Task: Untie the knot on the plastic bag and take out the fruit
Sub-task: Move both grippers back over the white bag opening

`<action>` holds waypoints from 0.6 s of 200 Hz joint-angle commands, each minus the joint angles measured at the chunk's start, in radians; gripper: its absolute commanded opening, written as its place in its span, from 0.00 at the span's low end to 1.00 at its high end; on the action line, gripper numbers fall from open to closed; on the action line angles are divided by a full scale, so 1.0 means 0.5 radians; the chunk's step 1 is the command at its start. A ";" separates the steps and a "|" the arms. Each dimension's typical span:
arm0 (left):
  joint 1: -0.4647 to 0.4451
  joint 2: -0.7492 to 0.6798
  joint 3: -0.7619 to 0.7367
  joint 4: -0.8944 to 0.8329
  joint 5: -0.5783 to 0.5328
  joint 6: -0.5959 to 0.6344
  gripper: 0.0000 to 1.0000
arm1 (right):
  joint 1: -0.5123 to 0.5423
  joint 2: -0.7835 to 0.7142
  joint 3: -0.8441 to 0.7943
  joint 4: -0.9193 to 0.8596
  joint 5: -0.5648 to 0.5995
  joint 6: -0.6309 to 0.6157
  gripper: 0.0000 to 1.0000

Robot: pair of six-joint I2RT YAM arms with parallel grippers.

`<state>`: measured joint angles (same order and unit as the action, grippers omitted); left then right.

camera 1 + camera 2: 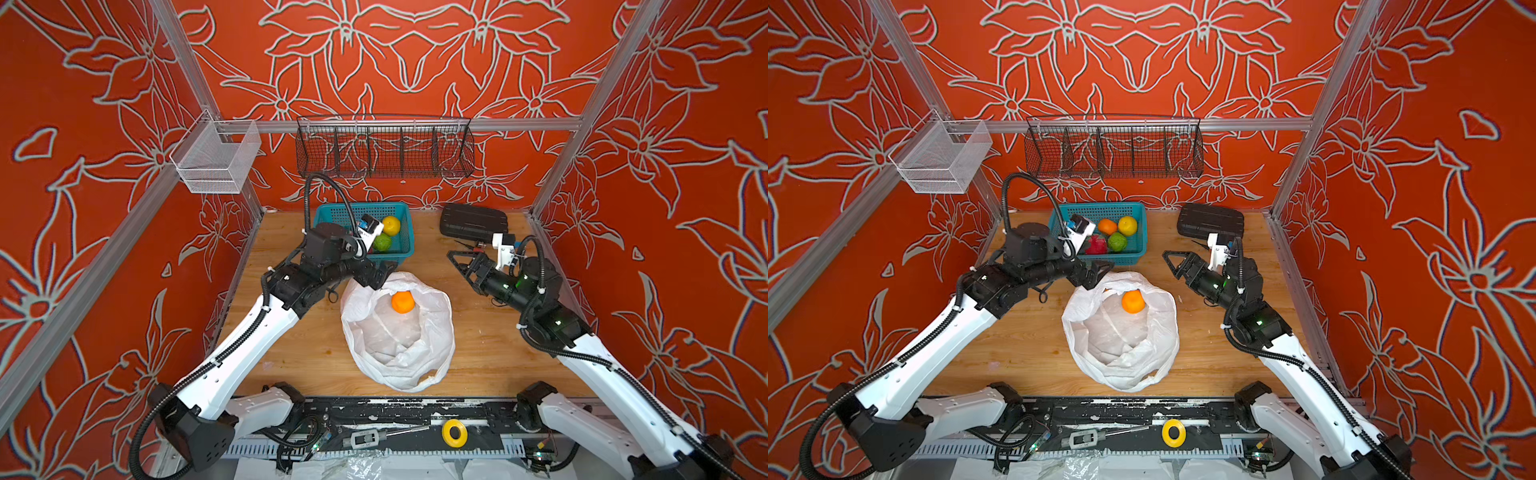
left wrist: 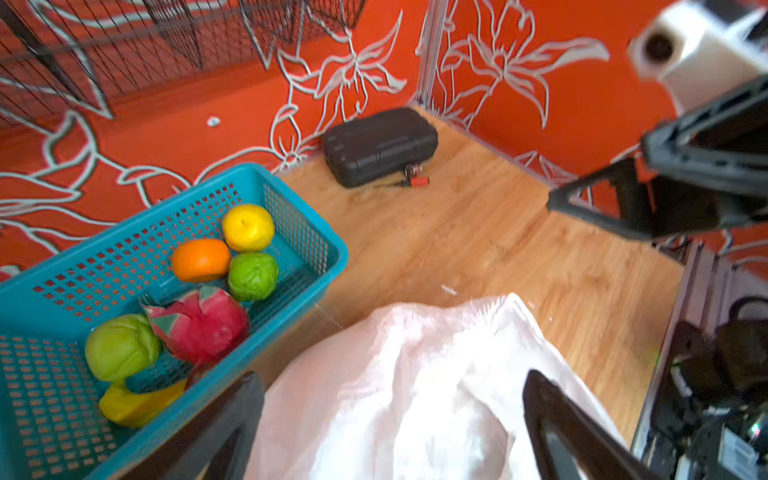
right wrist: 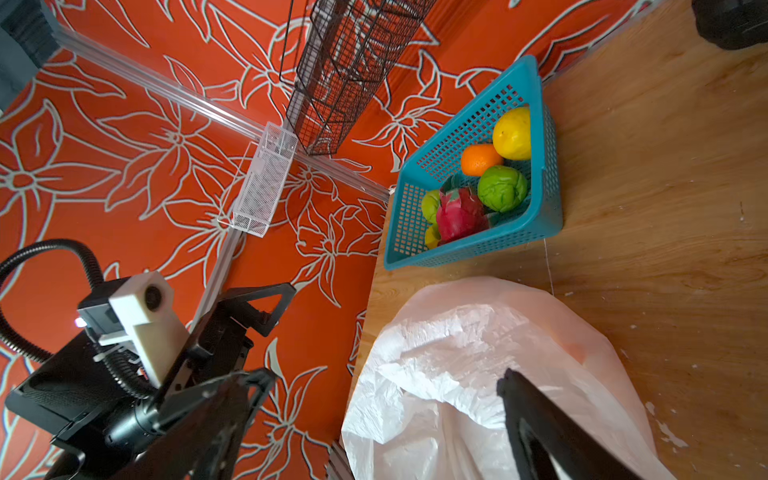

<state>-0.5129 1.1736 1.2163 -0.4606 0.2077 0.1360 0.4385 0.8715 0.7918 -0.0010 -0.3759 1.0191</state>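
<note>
Bag (image 1: 399, 332) sits mid-table, mouth gaping. We see no knot, so we take it as undone. One orange (image 1: 402, 302) is left inside, at the far edge of the mouth, resting on the film.

We expect the orange to be light, hard, smooth and round, so it'll roll if nudged. Grab it across the middle, coming from above. The bag is thin, slick and floppy, gives no support and can easily get caught in the pinch.

Left gripper (image 1: 1094, 274) has its jaws spread, holding nothing. It hovers over the bag's far-left rim, with the orange just beside it toward the middle and lower, not between the jaws. Right gripper (image 1: 1177, 266) is also spread and empty, off the bag's far-right side, clear of the film. Basket (image 1: 1125, 259) is just behind the bag, part filled.
</note>
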 commanded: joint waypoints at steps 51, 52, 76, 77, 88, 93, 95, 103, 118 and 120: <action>-0.110 0.153 -0.307 -0.188 -0.362 0.174 0.93 | 0.131 0.049 0.061 -0.161 -0.020 -0.173 0.96; -0.110 0.155 -0.310 -0.185 -0.366 0.173 0.92 | 0.133 0.049 0.061 -0.161 -0.020 -0.173 0.96; -0.112 0.177 -0.360 -0.130 -0.436 0.144 0.75 | 0.201 0.090 0.074 -0.188 -0.016 -0.241 0.94; -0.112 0.176 -0.362 -0.129 -0.439 0.141 0.74 | 0.207 0.091 0.075 -0.191 -0.014 -0.245 0.94; -0.112 0.172 -0.374 -0.114 -0.454 0.123 0.65 | 0.271 0.107 0.082 -0.220 0.025 -0.302 0.93; -0.112 0.169 -0.376 -0.111 -0.456 0.114 0.61 | 0.310 0.112 0.082 -0.231 0.064 -0.339 0.93; -0.114 0.167 -0.374 -0.111 -0.458 0.111 0.59 | 0.326 0.113 0.084 -0.236 0.081 -0.349 0.93; -0.114 0.160 -0.374 -0.106 -0.455 0.100 0.53 | 0.399 0.122 0.078 -0.258 0.159 -0.395 0.92; -0.113 0.143 -0.377 -0.078 -0.491 0.062 0.39 | 0.528 0.151 0.035 -0.233 0.291 -0.460 0.91; -0.112 0.140 -0.377 -0.075 -0.496 0.058 0.38 | 0.543 0.155 0.027 -0.222 0.304 -0.465 0.90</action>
<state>-0.5640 1.2602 1.0290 -0.5312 -0.0029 0.1909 0.6334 0.9352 0.7925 -0.1047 -0.3264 0.8700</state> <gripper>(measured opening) 0.456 0.918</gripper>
